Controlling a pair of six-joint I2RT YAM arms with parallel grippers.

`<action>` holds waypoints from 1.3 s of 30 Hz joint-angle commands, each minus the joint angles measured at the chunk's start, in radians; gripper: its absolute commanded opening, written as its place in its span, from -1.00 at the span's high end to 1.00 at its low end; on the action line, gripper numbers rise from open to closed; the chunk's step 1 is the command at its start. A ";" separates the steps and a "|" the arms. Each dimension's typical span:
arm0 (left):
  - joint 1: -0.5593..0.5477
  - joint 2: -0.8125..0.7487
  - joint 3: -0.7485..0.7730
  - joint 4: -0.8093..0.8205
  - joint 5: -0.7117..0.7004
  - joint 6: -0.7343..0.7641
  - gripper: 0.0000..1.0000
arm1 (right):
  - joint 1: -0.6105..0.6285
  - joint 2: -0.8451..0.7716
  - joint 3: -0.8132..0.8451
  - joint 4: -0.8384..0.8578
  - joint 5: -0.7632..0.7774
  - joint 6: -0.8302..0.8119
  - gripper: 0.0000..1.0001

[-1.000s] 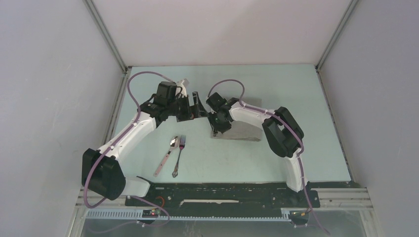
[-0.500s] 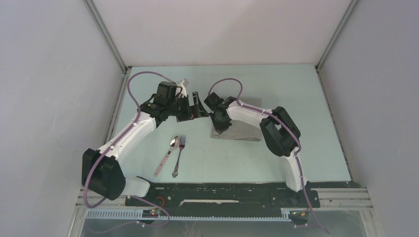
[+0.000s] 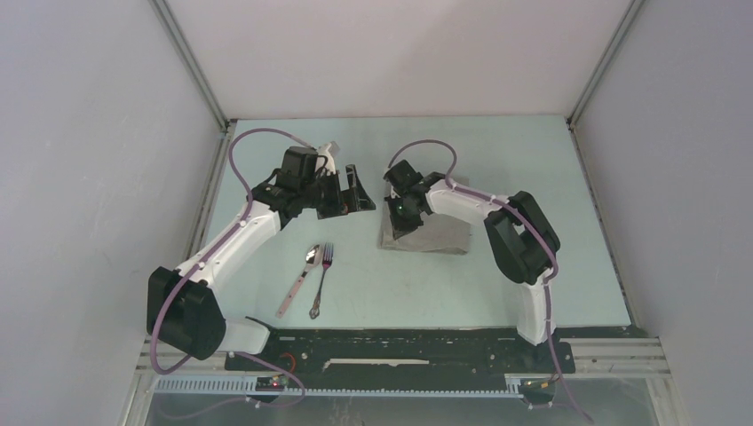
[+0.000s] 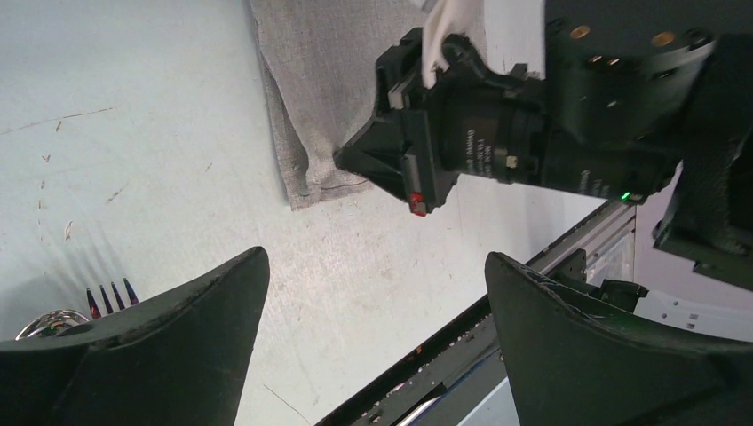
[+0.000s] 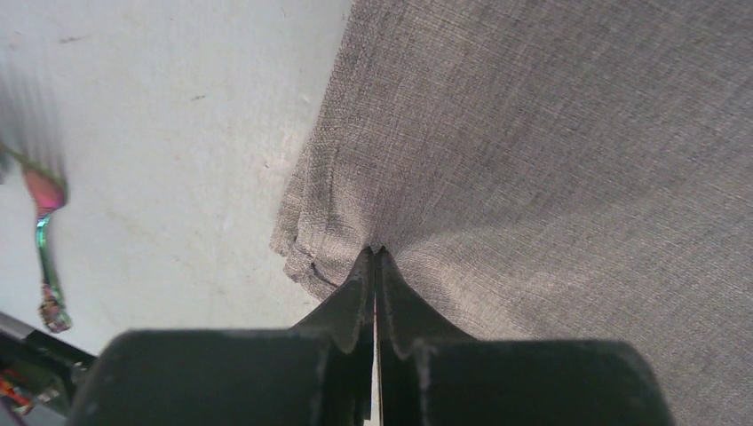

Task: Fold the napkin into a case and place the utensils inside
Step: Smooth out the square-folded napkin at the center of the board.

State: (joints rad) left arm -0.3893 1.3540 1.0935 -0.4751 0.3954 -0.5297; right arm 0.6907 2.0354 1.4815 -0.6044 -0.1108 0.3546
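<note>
Top view: the napkin (image 3: 439, 235) lies folded oblong on the bench (image 3: 550, 169), right of centre. The right fingers (image 3: 397, 224) are down on its left end, likely to lift a layer for the next fold. The spoon (image 3: 300, 277) and fork (image 3: 321, 277) lie side by side near-left, apart from the cloth, not yet needed.

Left wrist: the left fingers (image 4: 178, 355) are spread wide and empty, hovering beside the cloth corner, probably ready to assist.

Right wrist: the fingers are closed tight and the cloth puckers at the tips, so it looks pinched just inside the corner.
</note>
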 commanded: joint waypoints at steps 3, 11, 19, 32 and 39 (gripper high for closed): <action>0.010 -0.029 0.007 0.010 -0.005 0.024 -0.98 | -0.017 -0.102 -0.028 0.083 -0.097 0.051 1.00; 0.010 -0.032 0.007 0.010 -0.003 0.025 -0.98 | -0.019 -0.051 -0.012 0.095 -0.111 0.059 1.00; 0.010 -0.027 0.008 0.010 0.001 0.025 -0.98 | -0.020 -0.002 -0.009 0.097 -0.105 0.059 1.00; 0.003 -0.008 -0.007 0.040 0.007 0.007 -0.97 | -0.070 -0.185 -0.102 0.050 -0.163 0.101 0.07; -0.099 0.206 -0.011 0.299 0.066 -0.255 -0.85 | -0.300 -0.394 -0.443 0.308 -0.492 0.140 -0.30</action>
State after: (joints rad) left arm -0.4259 1.4139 1.0878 -0.3717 0.4107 -0.6205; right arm 0.5064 1.7103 1.1439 -0.4603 -0.3904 0.4603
